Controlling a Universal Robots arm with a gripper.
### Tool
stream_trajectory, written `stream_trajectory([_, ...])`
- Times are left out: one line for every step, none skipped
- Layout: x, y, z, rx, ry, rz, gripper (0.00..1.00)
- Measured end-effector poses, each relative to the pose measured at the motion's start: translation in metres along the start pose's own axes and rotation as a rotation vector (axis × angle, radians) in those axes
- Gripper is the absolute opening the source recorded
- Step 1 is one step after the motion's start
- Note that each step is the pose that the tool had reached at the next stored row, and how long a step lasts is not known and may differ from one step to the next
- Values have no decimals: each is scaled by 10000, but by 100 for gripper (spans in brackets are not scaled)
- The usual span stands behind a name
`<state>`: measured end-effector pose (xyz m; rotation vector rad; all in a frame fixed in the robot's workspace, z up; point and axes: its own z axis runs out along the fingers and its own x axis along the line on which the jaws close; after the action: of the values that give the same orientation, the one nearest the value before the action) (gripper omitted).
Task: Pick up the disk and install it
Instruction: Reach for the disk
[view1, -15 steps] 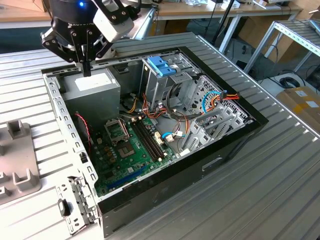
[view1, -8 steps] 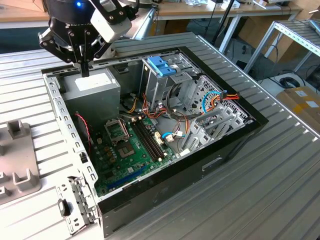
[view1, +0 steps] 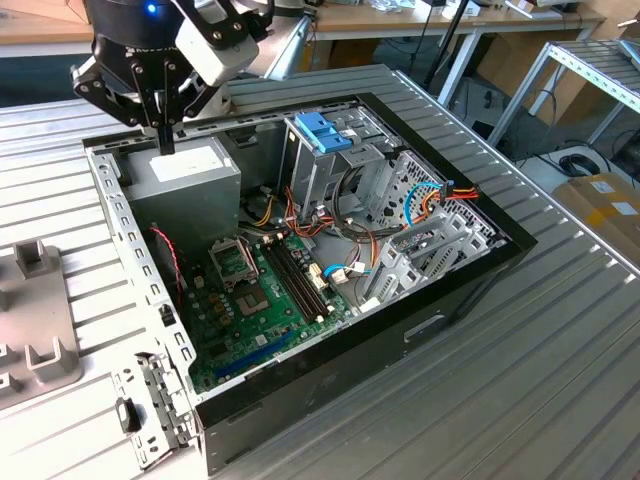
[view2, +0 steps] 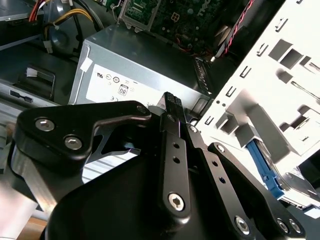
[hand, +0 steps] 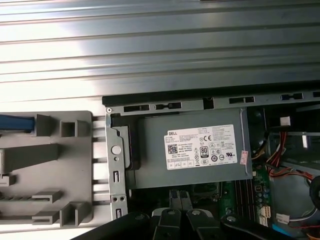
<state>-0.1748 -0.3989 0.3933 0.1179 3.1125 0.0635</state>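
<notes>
A ribbed metal table (view1: 560, 380) carries the whole job, with workbenches and a wire rack in the room behind it. An open computer case (view1: 450, 300) lies on its side on the table, and its green motherboard (view1: 260, 300) faces up.

The arm (view1: 150, 40) comes in at the exterior view's upper left and points its wrist straight down over the case's far corner. Below it sits the grey power supply (view1: 185, 180), label upward, just inside the case wall. A grey slotted fixture (view1: 35, 340) rests on the table at the exterior view's left, apart from the case.

The gripper (view1: 165, 140) hangs just above the power supply's far edge. In both wrist views its fingers sit together with nothing between them.

A blue plastic piece (view1: 322, 132) stands at the top of the drive cage (view1: 345, 175), towards the exterior view's right of the gripper.

In the first wrist view a thin blue strip lies in the fixture's end slot. It is probably the bracket edge of the disk (hand: 15, 123), seen edge-on, though that is hard to tell. Its long axis runs parallel to the table's ribs, and it is well apart from the gripper.
</notes>
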Motion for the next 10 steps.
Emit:
stream_trajectory([4,0,0,0,0,0,10])
stream_trajectory([12,-1,0,2,-1,0,10])
stream_trajectory([18,-1,0,4,-1,-1,10])
stream_trajectory([23,-2,0,4,-1,0,10])
stream_trajectory([33,-2,-1,6,-1,-1,10])
stream_trajectory([39,-3,-1,7,-1,0,10])
stream_trajectory([43,-3,-1,8,-1,0,10])
stream_trajectory([48,-3,-1,8,-1,-1,10])
stream_trajectory([52,-4,-1,9,-1,0,10])
stream_trajectory([58,-4,-1,10,-2,0,10])
